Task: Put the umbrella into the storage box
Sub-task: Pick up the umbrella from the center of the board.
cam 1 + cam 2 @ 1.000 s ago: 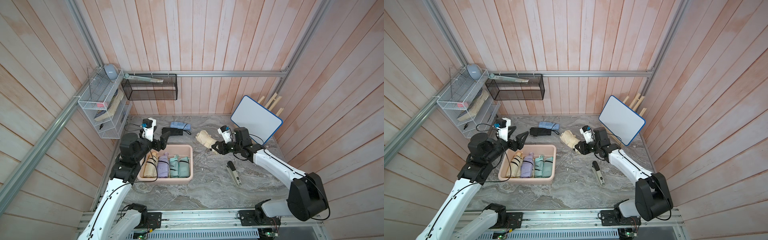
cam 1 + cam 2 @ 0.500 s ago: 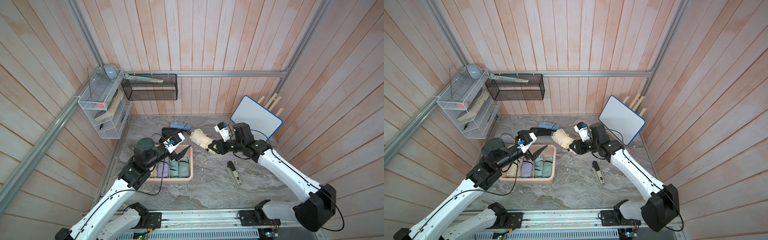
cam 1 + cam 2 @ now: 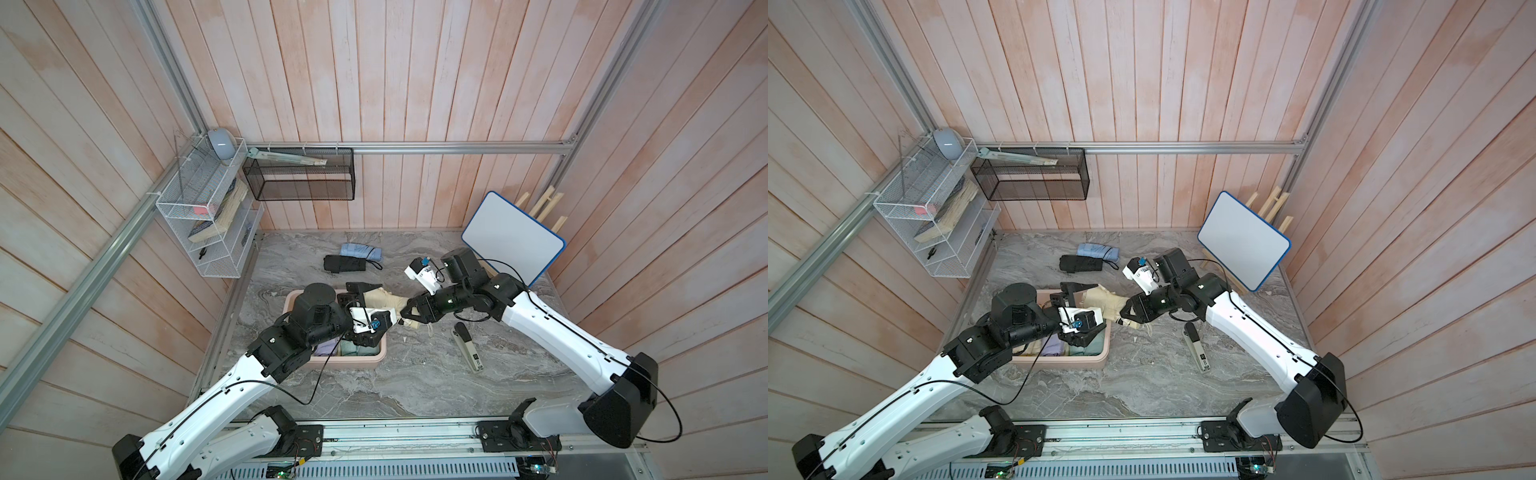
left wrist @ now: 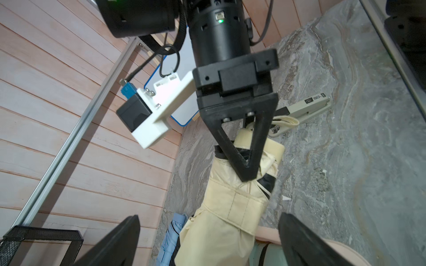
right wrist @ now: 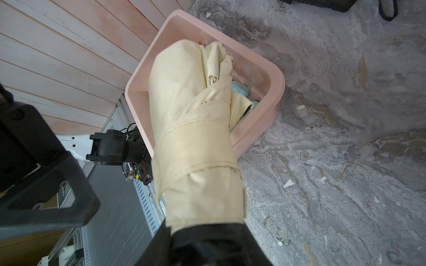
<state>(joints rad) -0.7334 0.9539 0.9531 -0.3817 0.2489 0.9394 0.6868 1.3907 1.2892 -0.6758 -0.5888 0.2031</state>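
The umbrella (image 3: 382, 298) is a cream folded one, held level above the far right corner of the storage box (image 3: 345, 368), a pale pink tub. My right gripper (image 3: 409, 313) is shut on its handle end, with the wrist strap dangling below. My left gripper (image 3: 380, 307) is open wide, one finger on each side of the umbrella's free end, not touching it. The left wrist view shows the umbrella (image 4: 221, 218) between the spread fingers (image 4: 124, 237) and the right gripper (image 4: 246, 175) clamped on it. In the right wrist view the umbrella (image 5: 193, 138) hangs over the box (image 5: 275, 92).
Green and lilac folded umbrellas (image 3: 359, 351) lie in the box. A black umbrella (image 3: 345, 263) and a light blue one (image 3: 359, 250) lie behind it. A grey hand tool (image 3: 467, 347) lies right of the box. A whiteboard (image 3: 513, 237), white wire rack (image 3: 208, 216) and black mesh basket (image 3: 299, 178) line the walls.
My right gripper carried the umbrella left, from the table's middle to the box's corner. My left arm swung from the box's far left across to the umbrella and opened wider.
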